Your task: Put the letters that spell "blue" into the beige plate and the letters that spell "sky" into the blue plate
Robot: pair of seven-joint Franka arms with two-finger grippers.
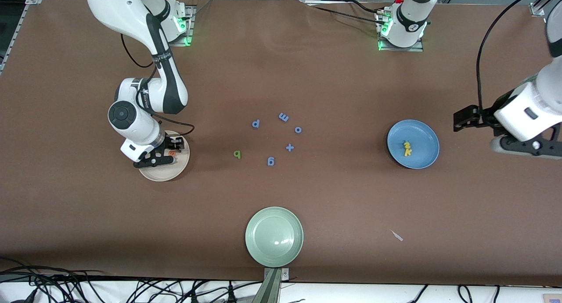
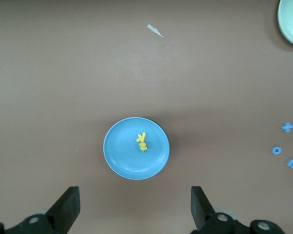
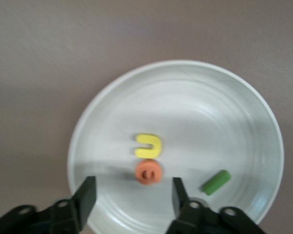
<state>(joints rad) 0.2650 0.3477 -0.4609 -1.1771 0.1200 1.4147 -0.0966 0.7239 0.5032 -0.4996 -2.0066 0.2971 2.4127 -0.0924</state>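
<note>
The work surface is a brown, matte-covered table [image 1: 307, 74] with a slight wrinkle near the arm bases; cables run along the edge nearest the front camera. The right gripper [image 3: 132, 195] hangs low over the round cream-beige shallow plate [image 1: 178, 169] at the right arm's end of the table, its fingers spread apart and gripping nothing. Three foam letters lie in this plate: the yellow "u" [image 3: 148, 146], the orange "e" [image 3: 148, 172] touching it and lying between the spread fingers, and the olive-green straight stick "l" [image 3: 216, 182] set apart, its long axis lying oblique to the line of the other two. The dark green "b" [image 1: 237, 154] lies flat on the table between the beige plate and a group of blue foam pieces [image 1: 283, 117]. The left gripper [image 2: 134, 207] waits in the air off the blue plate's edge at the left arm's end, fingers fully spread and empty. The round medium-blue shallow plate [image 1: 428, 136] holds the small yellow letters [image 1: 407, 148], bunched in contact near its centre; individual shapes can be partly told. A round pale green plate [image 1: 274, 236] sits nearest the front camera.
</note>
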